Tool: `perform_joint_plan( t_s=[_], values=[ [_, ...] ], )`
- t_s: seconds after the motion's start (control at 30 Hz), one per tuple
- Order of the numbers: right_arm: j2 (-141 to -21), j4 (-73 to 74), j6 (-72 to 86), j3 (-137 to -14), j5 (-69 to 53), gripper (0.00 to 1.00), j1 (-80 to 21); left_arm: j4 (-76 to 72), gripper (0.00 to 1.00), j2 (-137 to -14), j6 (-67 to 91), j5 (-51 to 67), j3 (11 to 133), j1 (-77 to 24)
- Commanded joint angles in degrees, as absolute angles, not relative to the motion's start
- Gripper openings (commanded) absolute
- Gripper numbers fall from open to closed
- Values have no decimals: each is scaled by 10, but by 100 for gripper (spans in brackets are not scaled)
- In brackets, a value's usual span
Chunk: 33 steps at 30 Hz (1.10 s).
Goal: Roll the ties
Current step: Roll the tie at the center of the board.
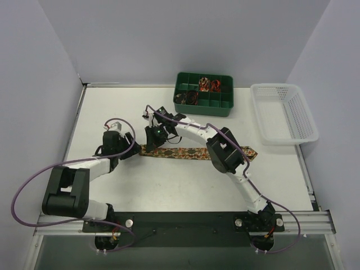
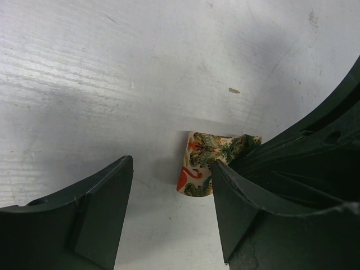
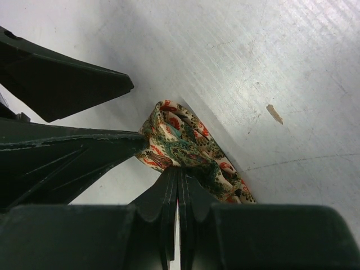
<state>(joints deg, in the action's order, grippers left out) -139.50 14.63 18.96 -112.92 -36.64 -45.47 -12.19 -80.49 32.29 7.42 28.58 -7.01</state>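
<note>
A white surface (image 1: pixel 169 185) is shown, lightly scuffed and marked by a small speck. A patterned tie (image 1: pixel 185 153) is laid flat across its middle, with the left end curled over. A green compartment tray (image 1: pixel 202 109) is set at the far edge, and a white basket (image 1: pixel 283 141) is placed just to its right.

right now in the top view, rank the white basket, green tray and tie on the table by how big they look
1. white basket
2. green tray
3. tie: the longest of the three, but by far the narrowest, so it covers the least area
</note>
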Motion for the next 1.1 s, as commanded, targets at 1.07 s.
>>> perform_joint_plan(
  t_s=[1.07],
  values=[
    [-1392,126,246,-1139,-330,2,-425,-257,68,-831,350,144,256,-53]
  ],
)
